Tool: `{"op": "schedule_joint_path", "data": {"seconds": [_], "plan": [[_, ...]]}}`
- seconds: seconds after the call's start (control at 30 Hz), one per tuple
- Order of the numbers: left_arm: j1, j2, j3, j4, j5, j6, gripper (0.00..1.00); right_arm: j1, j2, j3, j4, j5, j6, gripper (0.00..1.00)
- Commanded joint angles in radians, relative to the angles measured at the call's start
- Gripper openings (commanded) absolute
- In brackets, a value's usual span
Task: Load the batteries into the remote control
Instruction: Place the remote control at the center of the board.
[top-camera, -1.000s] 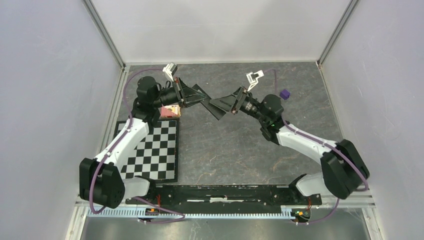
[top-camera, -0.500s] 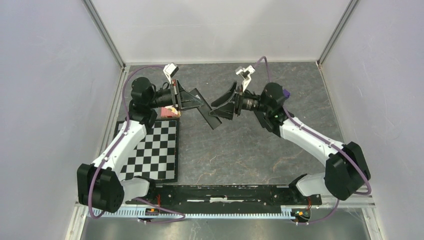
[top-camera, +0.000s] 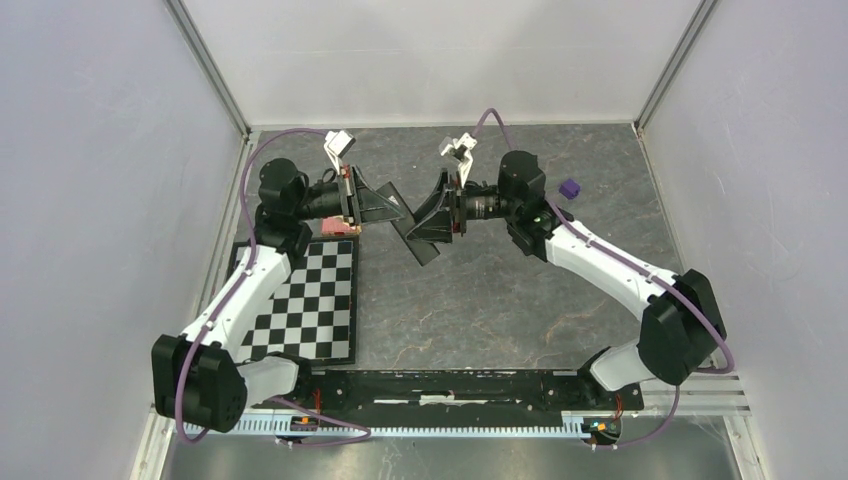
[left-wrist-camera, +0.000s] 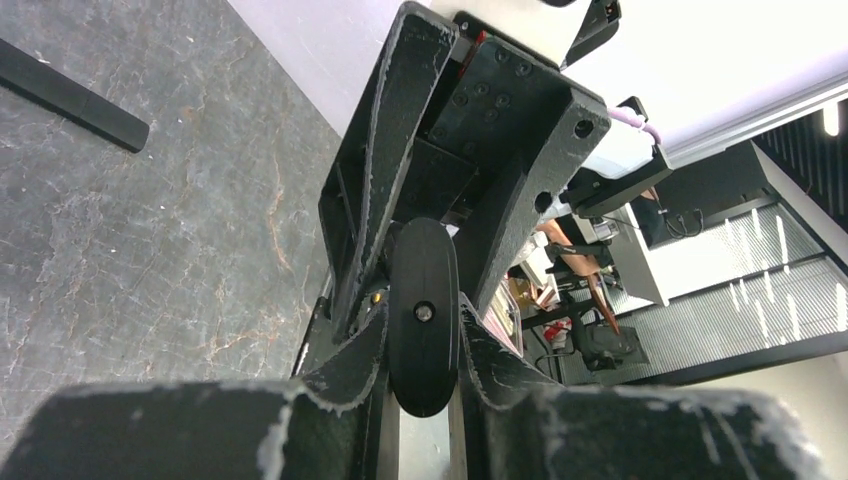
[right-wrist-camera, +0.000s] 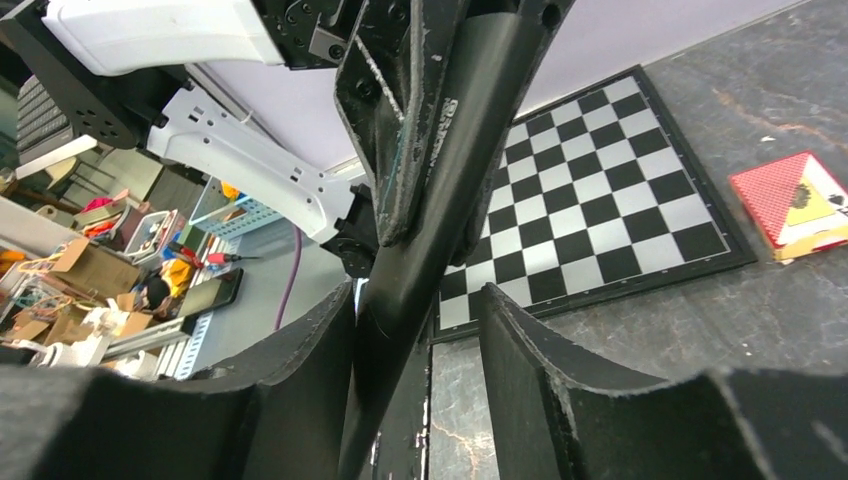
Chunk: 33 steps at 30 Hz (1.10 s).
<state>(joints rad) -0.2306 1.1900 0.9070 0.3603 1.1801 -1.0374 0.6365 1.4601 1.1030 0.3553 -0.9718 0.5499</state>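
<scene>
The right arm has swung toward 9 o'clock since the earlier frame, so its end effector (right-wrist-camera: 415, 300) now straddles the remote control (left-wrist-camera: 423, 300), where before its fingertips were only at the remote's edge. Both arms meet in the air over the 12 o'clock part of the counter (top-camera: 480, 300). The left end effector (left-wrist-camera: 420, 375) faces 3 o'clock and is clamped on the remote. From above, the remote's long axis runs roughly from 11 to 5 o'clock, tilted, and it passes through the right jaws. Those jaws stand partly open: the bar lies along one finger (right-wrist-camera: 300, 400) with a clear gap to the other, so the right has no grip yet. The remote is slim and matte black, with a rounded end bearing a small dot. No battery bay shows, and I cannot find the batteries.
</scene>
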Motion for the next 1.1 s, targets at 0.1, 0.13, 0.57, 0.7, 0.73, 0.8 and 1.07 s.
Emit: {"op": "schedule_joint_path", "data": {"seconds": [0.1, 0.13, 0.57, 0.7, 0.73, 0.8, 1.07], "plan": [[-0.003, -0.068, -0.009, 0.031, 0.004, 0.075, 0.02, 0.023, 0.047, 0.020, 0.073, -0.019, 0.072, 0.24], [-0.003, -0.070, -0.012, 0.019, 0.003, 0.089, 0.06, 0.023, 0.050, 0.017, 0.109, -0.014, 0.109, 0.15], [-0.001, -0.166, 0.054, -0.726, -0.612, 0.613, 1.00, 0.010, -0.001, 0.048, -0.434, 0.658, -0.244, 0.00], [-0.001, -0.235, 0.071, -0.765, -0.753, 0.599, 1.00, 0.011, 0.018, 0.024, -0.631, 1.122, -0.371, 0.00], [-0.001, -0.254, 0.075, -0.769, -0.770, 0.597, 1.00, 0.011, 0.024, 0.009, -0.655, 1.243, -0.393, 0.00], [-0.001, -0.281, 0.084, -0.776, -0.798, 0.590, 1.00, 0.011, 0.041, -0.026, -0.679, 1.398, -0.423, 0.00], [-0.001, -0.313, 0.107, -0.812, -0.801, 0.604, 1.00, 0.012, 0.200, -0.026, -0.718, 1.534, -0.415, 0.00]]}}
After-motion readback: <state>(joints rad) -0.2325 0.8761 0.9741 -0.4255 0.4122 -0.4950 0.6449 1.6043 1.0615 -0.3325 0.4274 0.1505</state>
